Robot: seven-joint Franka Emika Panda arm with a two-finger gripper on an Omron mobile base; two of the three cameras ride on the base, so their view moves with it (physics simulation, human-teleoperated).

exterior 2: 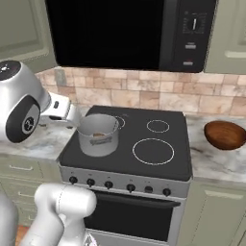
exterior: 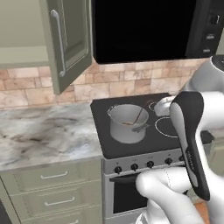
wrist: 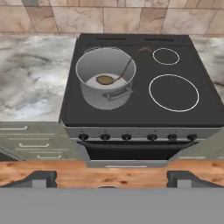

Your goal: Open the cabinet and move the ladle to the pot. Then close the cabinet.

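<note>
ladle (wrist: 114,75) lies in the pot (wrist: 105,78) already, its little bowl on the pot floor and its thin handle leaning up over the rim toward the stove's back right. the pot stands on the stove (wrist: 140,113) at the front left burner, near the stove's left edge. judging from that, the move left is closing the cabinet.

gripper (wrist: 111,177) is pulled back from the stove front, jaws spread wide and holding nothing, with its fingertips (wrist: 41,177) low in the hand view looking across the oven front at the pot.

cabinet door (exterior: 70,41) hangs open above the counter, up and to the left of the stove, swung out toward the room with its long silver handle (exterior: 59,43) standing vertical. the door lies high and left of where the gripper looks, so the hand will likely have to rise and swing left, then push the door's face back toward the wall. the door's long axis is upright.
</note>
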